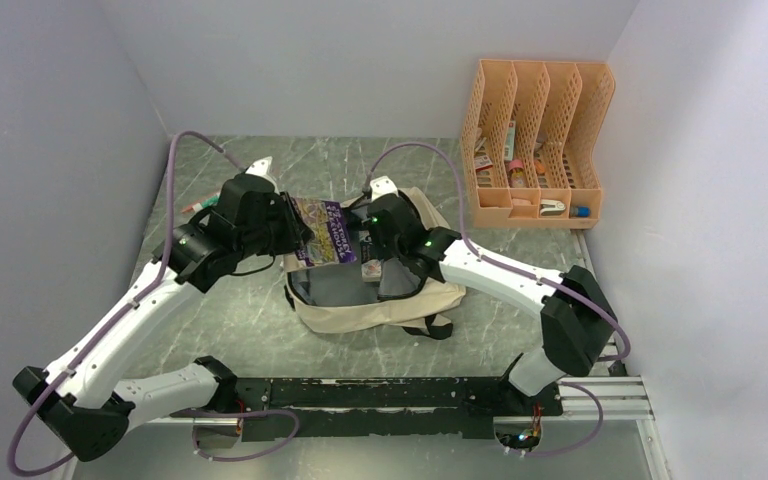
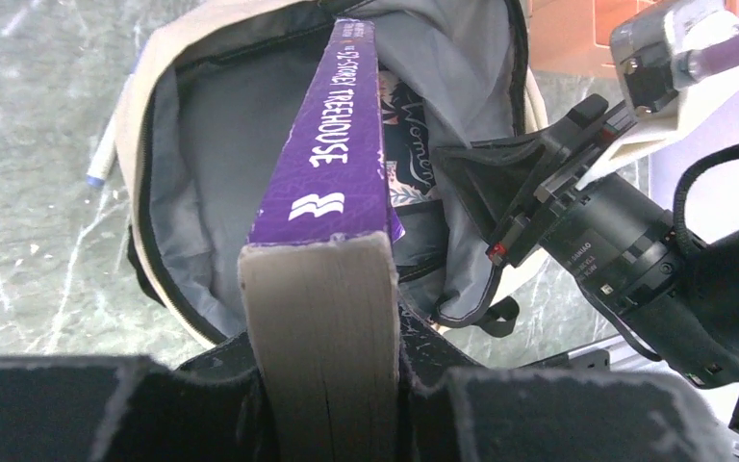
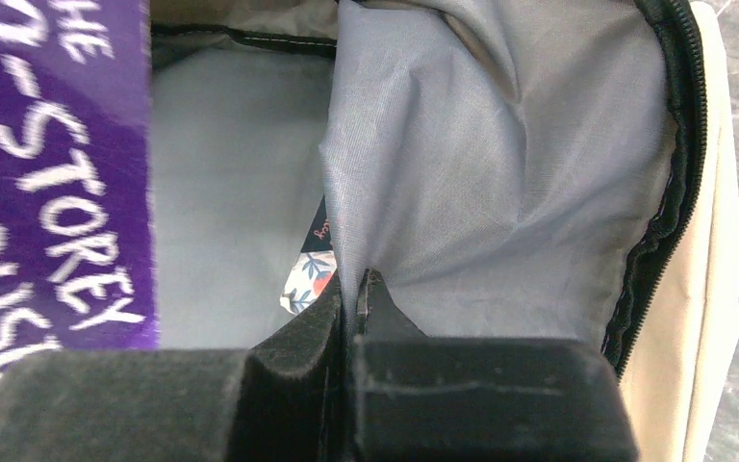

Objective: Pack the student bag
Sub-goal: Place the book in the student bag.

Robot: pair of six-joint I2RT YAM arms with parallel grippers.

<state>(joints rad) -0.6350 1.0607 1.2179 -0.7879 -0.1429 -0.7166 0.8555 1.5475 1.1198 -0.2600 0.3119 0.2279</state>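
Note:
The student bag (image 1: 380,305), beige with a grey lining, lies open in the middle of the table. My left gripper (image 2: 322,375) is shut on a thick purple book (image 2: 332,144), holding it spine-up by its page edge, with the far end over the bag's opening (image 2: 202,144). My right gripper (image 3: 354,289) is shut on a fold of the grey lining (image 3: 500,173) at the bag's mouth, holding it up. A floral-covered book (image 3: 306,274) lies inside the bag. From above, the purple book (image 1: 322,232) sits between the left gripper (image 1: 295,232) and the right gripper (image 1: 372,255).
An orange perforated file organizer (image 1: 538,145) with small items stands at the back right. A pen (image 2: 104,159) lies on the table beside the bag's left side, and a marker (image 1: 198,207) lies at the left. The right arm (image 2: 625,241) is close to the book.

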